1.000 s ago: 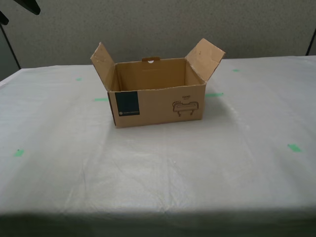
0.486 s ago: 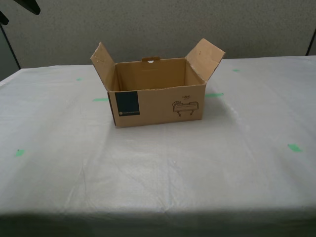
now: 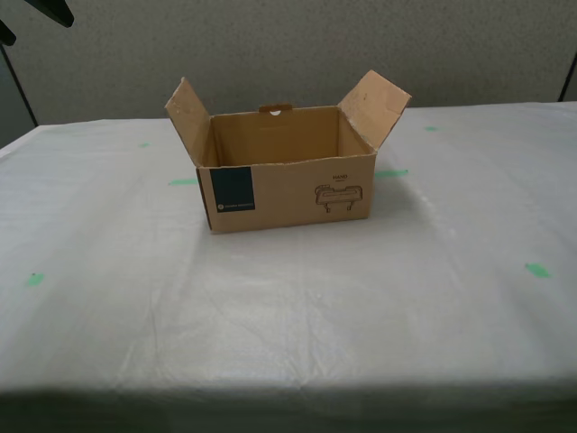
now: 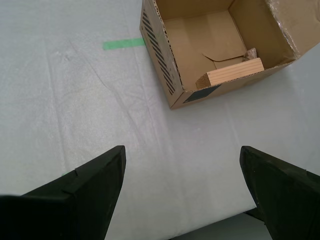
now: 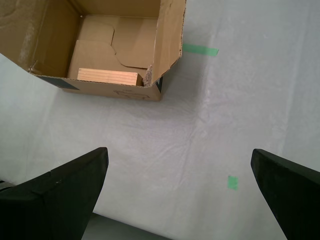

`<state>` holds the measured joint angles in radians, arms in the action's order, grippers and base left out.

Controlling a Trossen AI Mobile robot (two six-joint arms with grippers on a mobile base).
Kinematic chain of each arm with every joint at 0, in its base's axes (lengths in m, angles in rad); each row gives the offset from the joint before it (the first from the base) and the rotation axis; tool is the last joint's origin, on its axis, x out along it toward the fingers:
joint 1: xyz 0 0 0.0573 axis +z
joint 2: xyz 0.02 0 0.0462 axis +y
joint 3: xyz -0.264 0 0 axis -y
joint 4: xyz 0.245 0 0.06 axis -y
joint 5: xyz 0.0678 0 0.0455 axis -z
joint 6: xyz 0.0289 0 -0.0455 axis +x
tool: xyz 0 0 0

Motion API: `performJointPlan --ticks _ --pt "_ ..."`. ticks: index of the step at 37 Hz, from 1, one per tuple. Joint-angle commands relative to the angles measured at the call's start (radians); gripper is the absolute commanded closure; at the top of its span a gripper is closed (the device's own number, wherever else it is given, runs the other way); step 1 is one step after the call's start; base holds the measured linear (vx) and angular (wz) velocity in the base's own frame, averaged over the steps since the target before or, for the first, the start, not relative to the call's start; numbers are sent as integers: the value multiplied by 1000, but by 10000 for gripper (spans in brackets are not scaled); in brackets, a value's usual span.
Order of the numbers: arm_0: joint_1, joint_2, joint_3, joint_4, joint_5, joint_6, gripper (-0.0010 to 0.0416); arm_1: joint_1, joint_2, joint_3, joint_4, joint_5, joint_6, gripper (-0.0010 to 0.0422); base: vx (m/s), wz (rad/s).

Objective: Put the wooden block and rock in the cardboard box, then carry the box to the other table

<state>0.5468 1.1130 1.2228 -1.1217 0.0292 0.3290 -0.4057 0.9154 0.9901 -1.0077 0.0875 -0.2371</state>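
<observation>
The cardboard box (image 3: 287, 169) stands upright on the other table (image 3: 288, 307), its two side flaps angled up and outward, its dark blue label (image 3: 233, 190) and small line drawing (image 3: 340, 196) on the wall facing the exterior camera; a handle cut-out (image 3: 276, 108) shows at the top of its far wall.

The table wears a wrinkled white cover with green tape marks (image 3: 537, 270) scattered well apart around the box; one strip (image 4: 123, 44) lies just beside a box wall in the second wrist view.

Inside the box, the wooden block (image 4: 235, 73) lies on the floor against the labelled front wall; the rock (image 4: 251, 53) sits touching the block's end, in the corner, only partly visible in both wrist views (image 5: 148, 76).

My first gripper (image 5: 180, 192) hangs above the cloth near the box, fingers (image 5: 60, 192) wide apart, nothing between them; my second gripper (image 4: 182, 187) hangs likewise on the box's other side, its fingers (image 4: 82, 192) spread and empty; neither touches the box.
</observation>
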Motion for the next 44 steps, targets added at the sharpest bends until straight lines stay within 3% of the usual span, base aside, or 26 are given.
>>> performJointPlan --ticks 1,44 --pt "0 0 1 0 5 5 7 0 0 1 0 -2 2 103 0 0" --pt "0 0 1 0 5 5 7 0 0 1 0 -2 2 103 0 0"
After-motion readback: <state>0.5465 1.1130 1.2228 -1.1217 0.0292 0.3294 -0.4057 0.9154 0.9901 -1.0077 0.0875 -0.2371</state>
